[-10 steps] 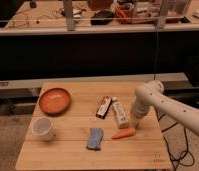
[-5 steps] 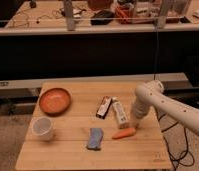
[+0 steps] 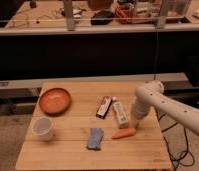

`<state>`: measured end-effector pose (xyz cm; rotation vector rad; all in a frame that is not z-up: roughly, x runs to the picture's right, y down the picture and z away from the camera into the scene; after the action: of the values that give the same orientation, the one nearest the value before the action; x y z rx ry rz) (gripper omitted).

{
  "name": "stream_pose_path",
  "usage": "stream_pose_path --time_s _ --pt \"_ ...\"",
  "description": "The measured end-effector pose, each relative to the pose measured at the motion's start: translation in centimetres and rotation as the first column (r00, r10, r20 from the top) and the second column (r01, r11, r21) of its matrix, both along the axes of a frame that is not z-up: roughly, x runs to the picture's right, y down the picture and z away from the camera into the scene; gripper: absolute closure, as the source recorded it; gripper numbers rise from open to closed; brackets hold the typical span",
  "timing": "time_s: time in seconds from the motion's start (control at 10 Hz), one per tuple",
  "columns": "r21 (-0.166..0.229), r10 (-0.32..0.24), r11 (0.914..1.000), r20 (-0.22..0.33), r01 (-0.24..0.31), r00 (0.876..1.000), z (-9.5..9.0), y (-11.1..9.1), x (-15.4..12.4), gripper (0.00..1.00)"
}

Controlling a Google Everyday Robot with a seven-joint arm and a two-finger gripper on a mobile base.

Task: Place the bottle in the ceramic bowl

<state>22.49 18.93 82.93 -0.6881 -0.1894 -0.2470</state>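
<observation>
- I see one table (image 3: 68, 150).
- One bowl (image 3: 55, 100).
- One cup (image 3: 43, 128).
- One bottle (image 3: 120, 112).
- One dark bar (image 3: 104, 107).
- One carrot (image 3: 123, 133).
- One blue cloth (image 3: 95, 138).
- My one gripper (image 3: 134, 123), low beside the bottle and carrot.

Gripper (image 3: 135, 121): low at the right of the table (image 3: 68, 152), its tip between the bottle (image 3: 120, 113) and the carrot (image 3: 123, 133); the white arm (image 3: 168, 107) fills the frame's right edge.
Bottle's left flank: the dark bar (image 3: 104, 107) lies just beside it; little room there.
Bottle's lower end: the carrot lies near it.
Way to the ceramic bowl (image 3: 55, 100): bare wood between the bar and the bowl, upper left of the tabletop.
Lower left: the white cup (image 3: 43, 128) stands below the bowl; the blue cloth (image 3: 95, 138) lies lower centre.
Front strip: open wood.
</observation>
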Motion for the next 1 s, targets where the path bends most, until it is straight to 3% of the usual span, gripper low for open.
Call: stream_pose_path --time_s 0.6,1.0 --pt "0.002 -0.003 1.0000 0.001 0.003 1.000 -0.3 0.1 0.0 0.75" --pt "0.036 -0.034 0.9988 0.065 0.032 0.997 -0.3 -1.4 -0.6 0.33"
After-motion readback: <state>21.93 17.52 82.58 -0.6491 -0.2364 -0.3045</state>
